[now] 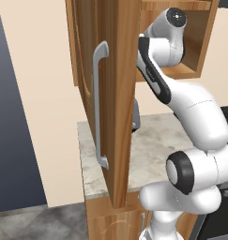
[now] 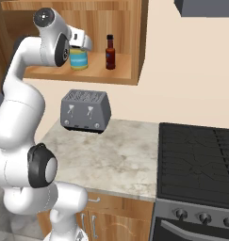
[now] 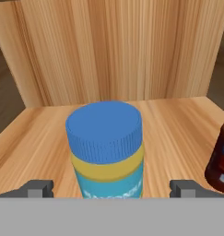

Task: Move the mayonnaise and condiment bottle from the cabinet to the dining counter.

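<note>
gripper fingers spread, in front of mayonnaise, not clamped | condiment bottle beside mayonnaise | both on cabinet shelf

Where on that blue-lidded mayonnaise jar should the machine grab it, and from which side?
Around the jar's round body just below the blue lid, coming straight in from the open front of the cabinet. The jar stands upright on the shelf, and the open tool's two fingers are still short of it. The brown bottle stands apart to one side, so there seems room to close.
</note>
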Controlling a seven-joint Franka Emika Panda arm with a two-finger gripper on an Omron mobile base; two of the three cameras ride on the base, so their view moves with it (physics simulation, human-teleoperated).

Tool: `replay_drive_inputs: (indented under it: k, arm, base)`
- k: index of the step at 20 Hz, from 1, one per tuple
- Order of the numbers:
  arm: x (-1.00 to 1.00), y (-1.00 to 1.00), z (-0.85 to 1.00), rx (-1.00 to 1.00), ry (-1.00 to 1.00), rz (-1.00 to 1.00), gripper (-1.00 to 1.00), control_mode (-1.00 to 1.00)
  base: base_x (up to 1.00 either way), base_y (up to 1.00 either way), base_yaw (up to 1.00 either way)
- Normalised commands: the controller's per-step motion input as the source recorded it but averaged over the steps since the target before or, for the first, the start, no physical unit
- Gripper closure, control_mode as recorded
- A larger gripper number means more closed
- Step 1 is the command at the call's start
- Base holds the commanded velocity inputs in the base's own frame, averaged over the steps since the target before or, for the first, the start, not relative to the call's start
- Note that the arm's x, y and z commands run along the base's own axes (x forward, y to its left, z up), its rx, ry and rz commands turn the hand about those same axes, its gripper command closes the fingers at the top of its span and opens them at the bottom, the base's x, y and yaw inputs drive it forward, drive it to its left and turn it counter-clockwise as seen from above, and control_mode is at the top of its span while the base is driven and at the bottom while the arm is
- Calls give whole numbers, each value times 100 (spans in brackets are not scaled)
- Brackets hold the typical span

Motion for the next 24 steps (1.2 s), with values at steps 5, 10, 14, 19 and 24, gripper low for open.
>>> replay_drive_inputs:
  k: [5,10,14,19,24]
  arm:
    - [25,5,0,-1,0,0,-100,-100]
    - [22,5,0,-1,0,0,-100,-100]
    - [19,0,0,0,0,0,-100,-100]
    - [20,0,-2,0,0,0,-100,-100]
    - [15,0,-12,0,0,0,-100,-100]
  base:
    - [0,0,0]
    - [0,0,0]
    - [0,0,0]
    - [0,0,0]
    - [0,0,0]
